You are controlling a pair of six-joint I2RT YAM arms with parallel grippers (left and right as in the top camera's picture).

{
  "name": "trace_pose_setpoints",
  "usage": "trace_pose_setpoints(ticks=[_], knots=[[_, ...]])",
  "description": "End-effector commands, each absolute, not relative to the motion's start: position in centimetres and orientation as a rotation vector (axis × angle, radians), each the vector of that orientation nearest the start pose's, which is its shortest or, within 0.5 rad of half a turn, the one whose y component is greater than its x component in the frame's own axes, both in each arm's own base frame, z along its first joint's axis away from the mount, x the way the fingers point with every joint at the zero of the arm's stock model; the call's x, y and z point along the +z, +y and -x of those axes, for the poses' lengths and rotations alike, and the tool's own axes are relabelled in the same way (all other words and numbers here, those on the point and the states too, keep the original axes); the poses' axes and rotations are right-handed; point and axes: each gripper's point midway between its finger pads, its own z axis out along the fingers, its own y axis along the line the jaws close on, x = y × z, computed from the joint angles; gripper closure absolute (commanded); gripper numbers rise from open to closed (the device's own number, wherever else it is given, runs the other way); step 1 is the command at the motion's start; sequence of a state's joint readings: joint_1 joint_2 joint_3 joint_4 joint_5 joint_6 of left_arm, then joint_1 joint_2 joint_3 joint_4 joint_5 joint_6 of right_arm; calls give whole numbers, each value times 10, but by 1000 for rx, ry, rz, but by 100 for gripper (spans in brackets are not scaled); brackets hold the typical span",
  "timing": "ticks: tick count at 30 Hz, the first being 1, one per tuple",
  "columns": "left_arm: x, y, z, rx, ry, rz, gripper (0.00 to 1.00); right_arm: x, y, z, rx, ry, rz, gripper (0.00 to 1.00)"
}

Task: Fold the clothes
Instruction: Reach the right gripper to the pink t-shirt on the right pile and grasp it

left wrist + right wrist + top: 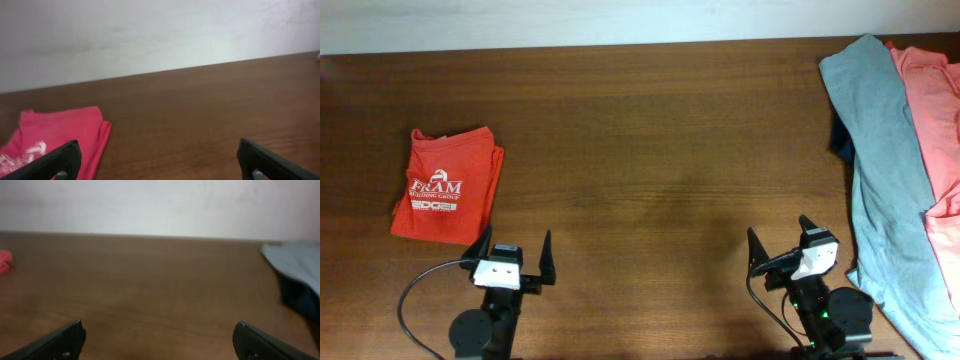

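Observation:
A folded red-orange T-shirt with white lettering lies at the table's left, also seen low left in the left wrist view. At the right edge a grey-blue T-shirt lies spread, partly over a salmon-pink one; something dark blue shows under the grey-blue one's left edge. The grey-blue shirt shows at the right of the right wrist view. My left gripper stands open near the front edge, just below the red-orange shirt, empty. My right gripper stands open left of the grey-blue shirt, empty.
The brown wooden table runs back to a white wall. A black cable loops beside the left arm's base at the front edge.

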State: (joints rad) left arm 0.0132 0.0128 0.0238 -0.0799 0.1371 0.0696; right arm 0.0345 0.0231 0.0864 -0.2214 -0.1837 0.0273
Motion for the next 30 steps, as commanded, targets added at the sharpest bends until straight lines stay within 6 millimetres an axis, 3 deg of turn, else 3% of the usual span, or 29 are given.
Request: trace_pose_setpoints(ticks=[1, 9, 17, 21, 25, 30], knots=[[195, -21, -239, -115, 1593, -80, 1, 189, 31, -230, 171, 1725, 93, 1], [217, -16, -229, -97, 1723, -52, 1, 228, 29, -228, 166, 1886, 78, 2], [224, -16, -244, -106, 1911, -43, 1, 226, 16, -255, 80, 2221, 28, 2], [222, -16, -255, -112, 2034, -36, 1, 231, 11, -276, 9, 2340, 110, 1], [224, -17, -264, -127, 2118, -39, 1, 243, -27, -301, -86, 2396, -37, 1], [221, -17, -271, -131, 2187, -35, 1, 248, -118, -314, -185, 2394, -372, 1]])
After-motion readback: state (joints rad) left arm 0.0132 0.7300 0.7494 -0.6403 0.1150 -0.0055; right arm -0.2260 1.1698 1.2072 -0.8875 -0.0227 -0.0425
